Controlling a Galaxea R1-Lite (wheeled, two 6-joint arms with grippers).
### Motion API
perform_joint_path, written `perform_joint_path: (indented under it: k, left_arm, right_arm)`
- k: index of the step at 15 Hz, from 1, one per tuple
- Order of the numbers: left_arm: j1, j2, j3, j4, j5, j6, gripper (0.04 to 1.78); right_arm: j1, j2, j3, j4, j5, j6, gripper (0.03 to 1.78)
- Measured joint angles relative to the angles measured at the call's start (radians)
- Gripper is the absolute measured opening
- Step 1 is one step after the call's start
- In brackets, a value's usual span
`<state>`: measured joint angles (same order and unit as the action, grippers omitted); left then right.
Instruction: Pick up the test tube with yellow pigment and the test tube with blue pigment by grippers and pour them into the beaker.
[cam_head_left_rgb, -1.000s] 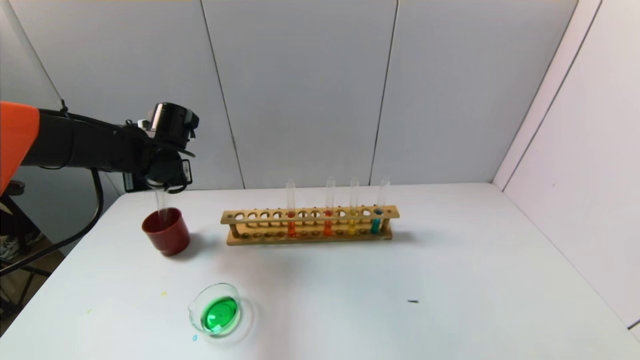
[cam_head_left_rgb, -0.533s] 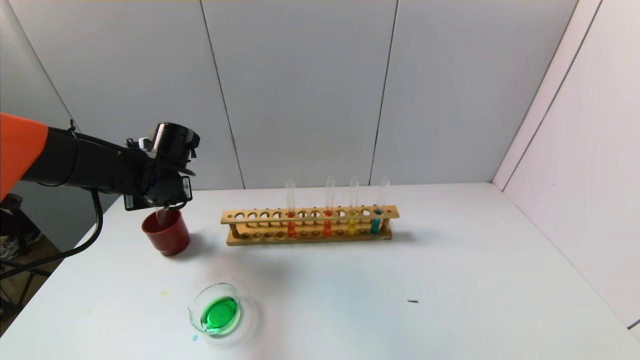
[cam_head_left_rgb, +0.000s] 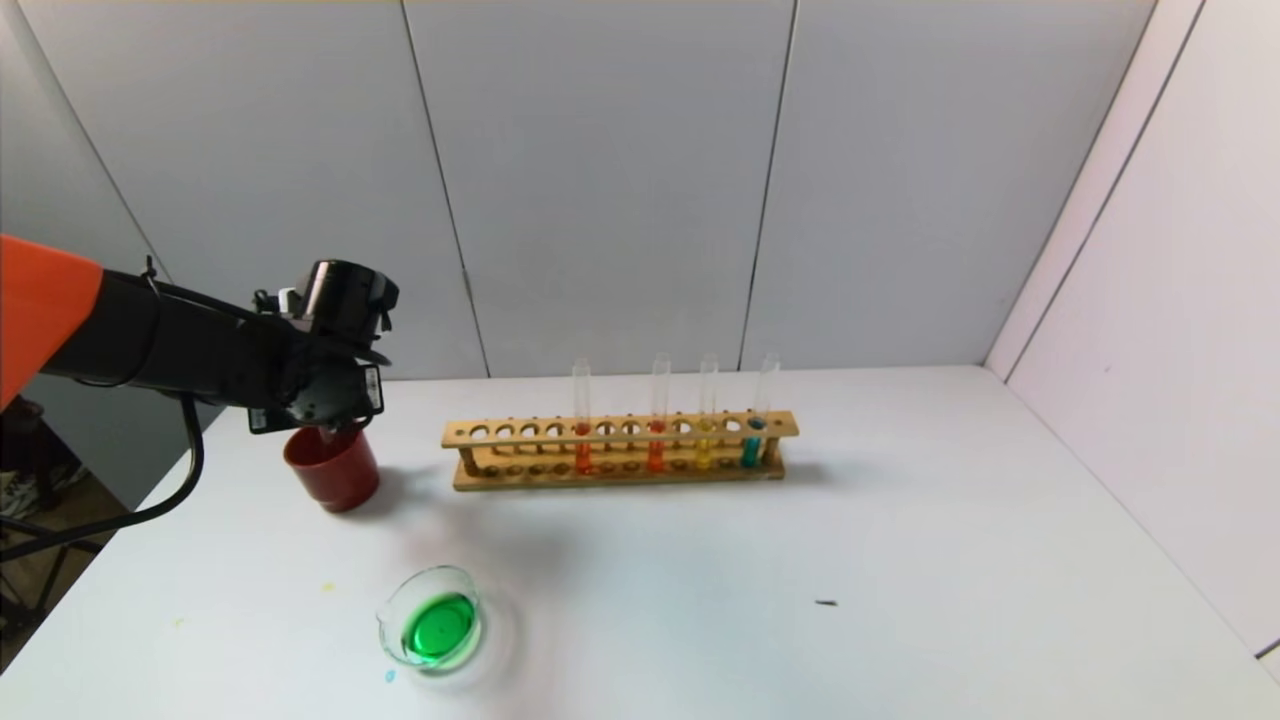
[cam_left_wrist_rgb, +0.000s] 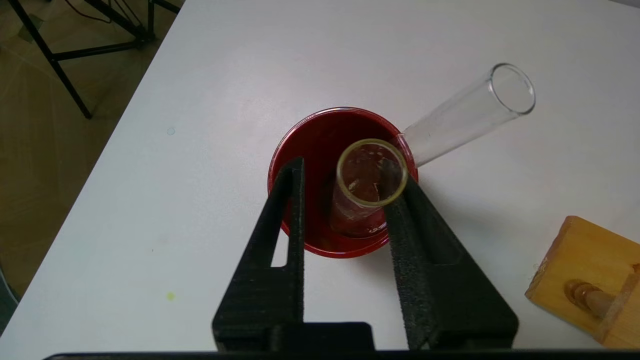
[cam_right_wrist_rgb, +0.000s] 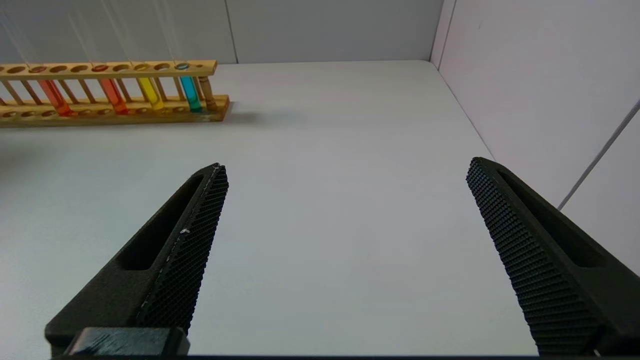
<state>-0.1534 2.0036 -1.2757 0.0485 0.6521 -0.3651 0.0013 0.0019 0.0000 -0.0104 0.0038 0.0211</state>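
The left gripper (cam_left_wrist_rgb: 345, 200) hangs directly over the dark red cup (cam_head_left_rgb: 332, 470), its fingers spread apart, with an emptied glass tube (cam_left_wrist_rgb: 367, 187) standing in the cup between them, resting against one finger and clear of the other. A second emptied tube (cam_left_wrist_rgb: 465, 117) already leans out over the cup's rim. The step in hand looks like dropping off a used tube. To do it well, the fingers should open fully off the glass and the arm should rise straight up from the cup, so that neither tube is dragged or tipped over the rim.

The right gripper (cam_right_wrist_rgb: 345, 250) is parked well away from the cup, on the far side of the wooden rack (cam_head_left_rgb: 620, 452), fingers wide apart and holding nothing.

By count: four tubes stand in the rack beside the cup, two with orange-red liquid (cam_head_left_rgb: 583, 455), one test tube with yellow pigment (cam_head_left_rgb: 704, 452) and, at the rack's end farthest from the cup, one test tube with blue pigment (cam_head_left_rgb: 752, 447). One beaker (cam_head_left_rgb: 432, 630) sits nearer the robot than the cup, holding green liquid, which suggests a yellow and a blue have already been poured. Two emptied tubes are in the one cup.
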Motion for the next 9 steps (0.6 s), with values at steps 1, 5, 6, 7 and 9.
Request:
perform_joint_path:
  k: [1,5,6,7,9]
  left_arm:
    - [0.0,-0.005,0.0,0.0,0.001,0.001,0.72]
    - [0.0,-0.029,0.001,0.002,0.002,0.005,1.39]
    - [0.0,-0.037,-0.001,0.001,0.002,0.011,1.51]
    - [0.0,-0.048,-0.002,0.001,0.002,0.02,1.61]
    - [0.0,-0.079,-0.006,0.001,0.002,0.041,1.72]
  right_arm:
    - [0.0,0.0,0.0,0.0,0.0,0.0,1.74]
    - [0.0,0.0,0.0,0.0,0.0,0.0,1.74]
    - [0.0,0.0,0.0,0.0,0.0,0.0,1.74]
    - [0.0,0.0,0.0,0.0,0.0,0.0,1.74]
    - [0.0,0.0,0.0,0.0,0.0,0.0,1.74]
